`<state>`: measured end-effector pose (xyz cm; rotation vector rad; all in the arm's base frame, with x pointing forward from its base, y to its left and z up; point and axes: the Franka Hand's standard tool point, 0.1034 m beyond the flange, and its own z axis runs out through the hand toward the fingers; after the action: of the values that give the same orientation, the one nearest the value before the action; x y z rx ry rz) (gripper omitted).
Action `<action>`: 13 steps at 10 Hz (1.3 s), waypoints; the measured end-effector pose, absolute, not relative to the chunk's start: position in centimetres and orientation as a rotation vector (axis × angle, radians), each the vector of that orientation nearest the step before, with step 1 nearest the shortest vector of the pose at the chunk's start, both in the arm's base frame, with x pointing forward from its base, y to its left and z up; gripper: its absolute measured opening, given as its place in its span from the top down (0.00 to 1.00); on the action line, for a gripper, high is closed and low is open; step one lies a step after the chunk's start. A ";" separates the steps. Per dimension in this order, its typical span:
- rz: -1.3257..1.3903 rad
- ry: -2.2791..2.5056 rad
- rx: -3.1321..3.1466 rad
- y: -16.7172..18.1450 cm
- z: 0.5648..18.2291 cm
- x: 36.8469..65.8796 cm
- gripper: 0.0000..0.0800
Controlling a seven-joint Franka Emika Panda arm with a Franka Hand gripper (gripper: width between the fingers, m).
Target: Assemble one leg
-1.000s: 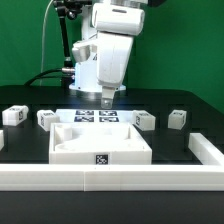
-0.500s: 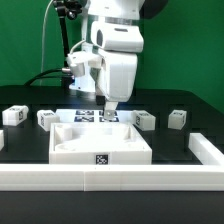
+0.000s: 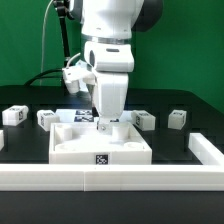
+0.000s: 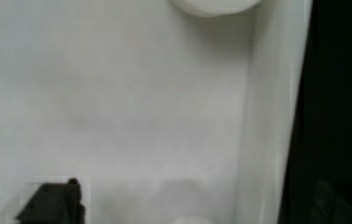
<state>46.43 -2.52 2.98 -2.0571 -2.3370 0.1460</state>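
Four small white legs lie on the black table: two at the exterior view's left [image 3: 14,115] [image 3: 46,118] and two at its right [image 3: 143,120] [image 3: 178,118]. My gripper [image 3: 104,126] hangs low over the back part of the large white square panel [image 3: 125,152], apart from every leg, and holds nothing. In the wrist view the panel's flat face [image 4: 120,100] fills the picture, with a round post [image 4: 214,5] at one edge. One dark fingertip [image 4: 52,203] shows; the other is lost against the dark table. The jaws look spread wide.
The marker board [image 3: 84,115] lies behind the panel, partly hidden by the arm. A long white rim bar [image 3: 110,181] runs along the front, with a second bar [image 3: 205,150] at the exterior view's right. Cables hang behind the arm.
The arm has come forward and down, from above the marker board to low over the back of the square panel. The legs have not moved.
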 end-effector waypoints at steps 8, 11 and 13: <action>0.164 -2.299 -2.064 -3.3 1.3 46.0 0.47; 0.165 -2.299 -2.063 -3.3 1.3 46.0 0.88; 0.157 -2.302 -2.067 -3.3 1.4 46.2 0.92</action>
<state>46.16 -3.27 1.36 -2.0674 -2.3025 0.1567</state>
